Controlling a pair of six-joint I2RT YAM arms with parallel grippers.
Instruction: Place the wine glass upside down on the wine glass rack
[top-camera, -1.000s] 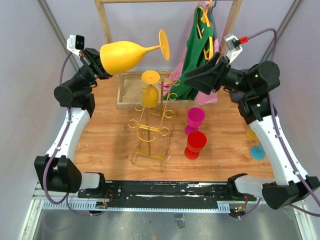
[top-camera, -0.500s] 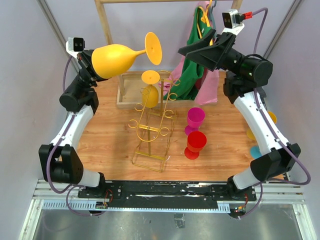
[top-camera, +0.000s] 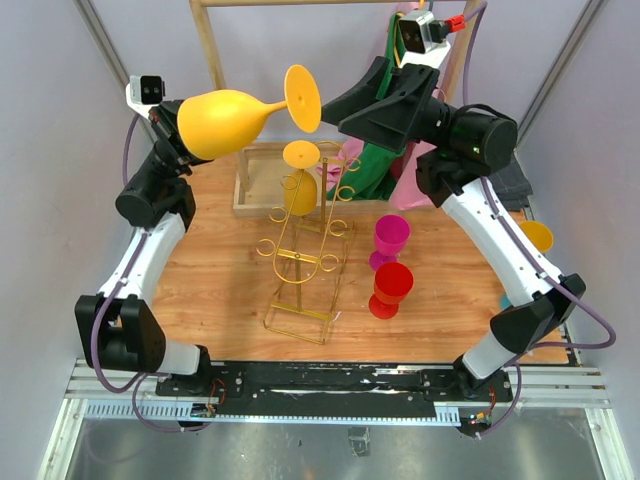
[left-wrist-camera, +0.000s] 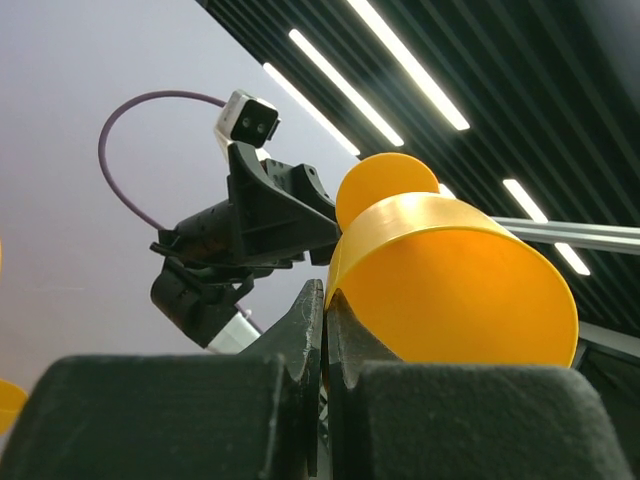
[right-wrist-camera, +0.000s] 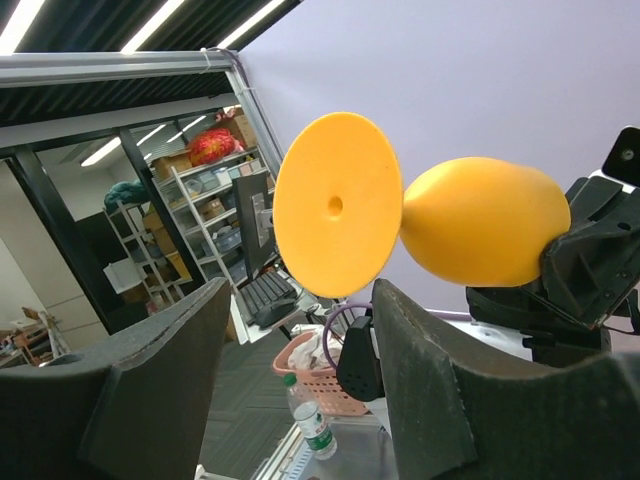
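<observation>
A yellow wine glass (top-camera: 235, 118) lies sideways high above the table's back left, its foot (top-camera: 303, 97) pointing right. My left gripper (left-wrist-camera: 325, 290) is shut on the bowl's rim (left-wrist-camera: 450, 280); the top view hides its fingers behind the bowl. My right gripper (top-camera: 335, 108) is open just right of the foot. In the right wrist view the foot (right-wrist-camera: 335, 205) hangs above and beyond the gap of the open right gripper (right-wrist-camera: 302, 290), apart from both fingers. The gold wire wine glass rack (top-camera: 305, 250) stands mid-table, with another yellow glass (top-camera: 300, 180) upside down on it.
A pink glass (top-camera: 391, 237) and a red glass (top-camera: 392, 285) stand right of the rack. A wooden tray (top-camera: 262, 185) sits behind it. Green and pink clothes (top-camera: 392, 110) hang from a wooden rail frame (top-camera: 210, 45) at the back. A yellow cup (top-camera: 537, 236) sits far right.
My right arm has risen and swung left, bringing its open fingers up to the glass's foot. The left arm has tilted the held glass slightly, foot higher.
</observation>
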